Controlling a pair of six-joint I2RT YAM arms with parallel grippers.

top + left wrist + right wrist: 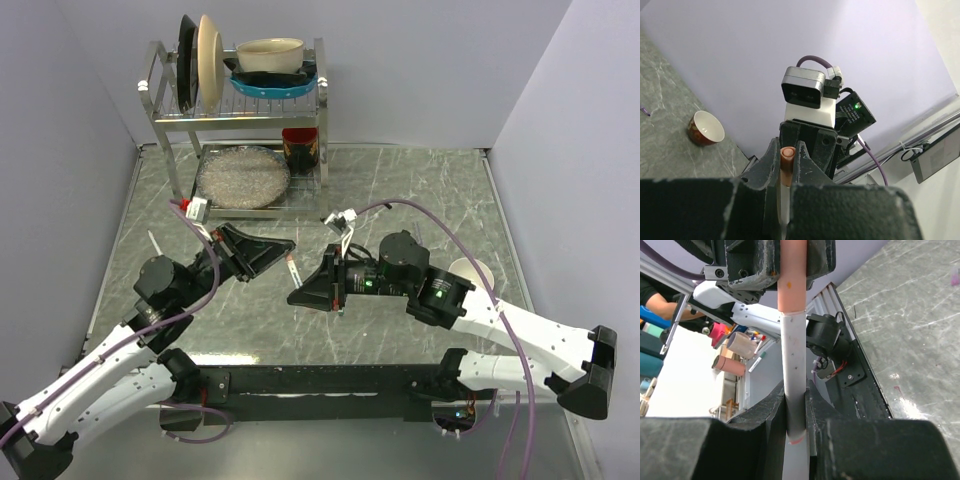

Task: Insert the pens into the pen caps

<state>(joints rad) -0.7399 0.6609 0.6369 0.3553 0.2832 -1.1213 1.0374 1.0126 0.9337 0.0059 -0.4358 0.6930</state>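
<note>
Legible text, all views: none | black module (856,112) on the right arm (809,114), beside its green light (856,105): faint white print, too small to read | brands, numbers, signs: none readable

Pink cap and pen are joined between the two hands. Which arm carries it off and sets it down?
Right, probably. The right hand grips the pen along its white barrel, a steadier hold for carrying. The left hand only pinches the pink cap, so it should let go.

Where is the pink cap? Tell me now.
The pink cap is over the table's middle in the top view, pinched in the left claw, end-on with the white pen that the right claw grips.
</note>
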